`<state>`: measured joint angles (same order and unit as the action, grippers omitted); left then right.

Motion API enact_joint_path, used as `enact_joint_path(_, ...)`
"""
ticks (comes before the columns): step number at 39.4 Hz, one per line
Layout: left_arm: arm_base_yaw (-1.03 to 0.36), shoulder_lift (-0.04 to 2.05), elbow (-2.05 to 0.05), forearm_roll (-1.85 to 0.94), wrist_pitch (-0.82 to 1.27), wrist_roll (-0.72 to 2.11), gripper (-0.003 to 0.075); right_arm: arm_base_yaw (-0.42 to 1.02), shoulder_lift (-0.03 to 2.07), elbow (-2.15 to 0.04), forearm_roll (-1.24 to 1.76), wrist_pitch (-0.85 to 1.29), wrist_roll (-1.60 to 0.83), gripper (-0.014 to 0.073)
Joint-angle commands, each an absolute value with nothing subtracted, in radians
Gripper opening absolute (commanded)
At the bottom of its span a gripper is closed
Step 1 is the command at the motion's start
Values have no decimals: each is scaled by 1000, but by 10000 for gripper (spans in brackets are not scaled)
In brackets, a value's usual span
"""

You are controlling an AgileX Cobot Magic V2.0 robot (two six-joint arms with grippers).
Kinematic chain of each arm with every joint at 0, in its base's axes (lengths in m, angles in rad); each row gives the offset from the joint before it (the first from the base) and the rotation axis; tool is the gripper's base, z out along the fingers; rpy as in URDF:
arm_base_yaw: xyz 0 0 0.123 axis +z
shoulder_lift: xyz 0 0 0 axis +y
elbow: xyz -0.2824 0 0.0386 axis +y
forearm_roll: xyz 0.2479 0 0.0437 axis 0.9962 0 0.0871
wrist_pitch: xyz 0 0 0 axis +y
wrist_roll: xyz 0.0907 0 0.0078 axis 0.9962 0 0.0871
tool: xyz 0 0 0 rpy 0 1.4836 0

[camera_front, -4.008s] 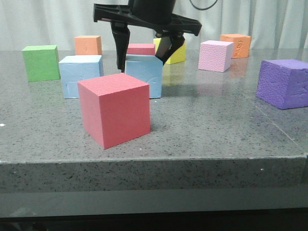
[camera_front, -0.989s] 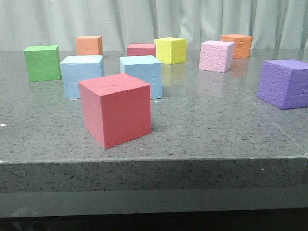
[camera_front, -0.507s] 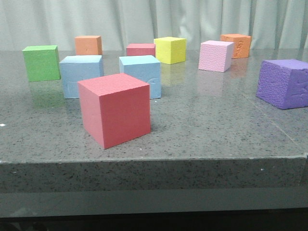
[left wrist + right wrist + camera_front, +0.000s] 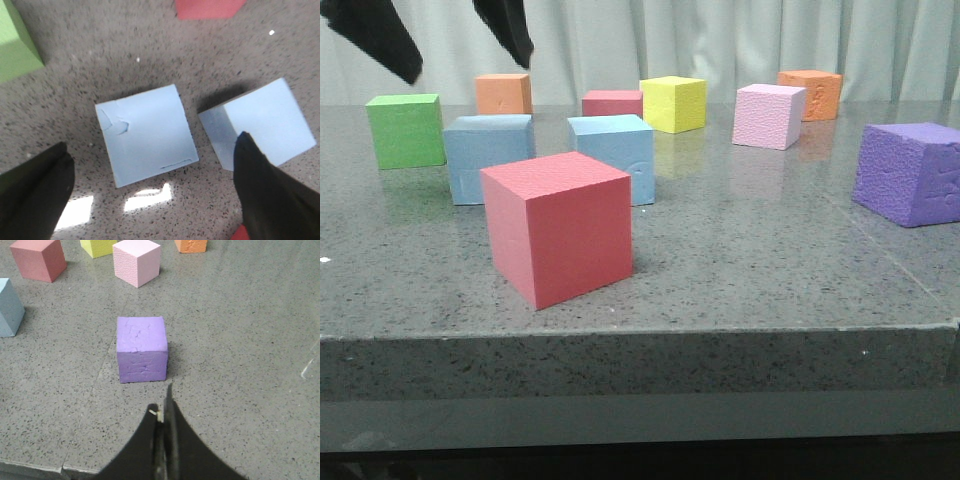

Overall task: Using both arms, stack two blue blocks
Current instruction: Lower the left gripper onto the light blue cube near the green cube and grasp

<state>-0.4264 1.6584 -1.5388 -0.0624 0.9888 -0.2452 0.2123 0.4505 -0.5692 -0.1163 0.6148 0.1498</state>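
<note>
The left gripper [image 4: 445, 35] hangs spread wide and empty above the 2 blue blocks; 0.5 s ago it was out of the front view. In its wrist view, one finger [image 4: 35, 192] and the other bracket the left blue block [image 4: 145, 134], whose edges sit slightly skewed; cubes have no long axis. The right blue block [image 4: 615, 155] stands apart at its 3 o'clock on the bench [image 4: 770, 260], both unmoved. The right gripper [image 4: 162, 440] is clenched with nothing in it, with the purple cube [image 4: 142, 347] at 12 o'clock.
</note>
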Motion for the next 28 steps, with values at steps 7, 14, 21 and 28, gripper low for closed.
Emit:
enact_joint_path(7, -434, 1709, -1576, -77, 944, -283, 617, 206, 456, -596, -108, 533, 138, -67)
enact_joint_path(14, -434, 1726, -1579, -77, 938, -283, 617, 206, 456, -596, -108, 533, 138, -67)
enact_joint_path(21, -434, 1726, -1579, -77, 936, -283, 518, 206, 456, -596, -108, 533, 138, -67)
enact_joint_path(28, -434, 1726, -1579, -77, 936, -283, 346, 206, 456, -596, -108, 533, 138, -67)
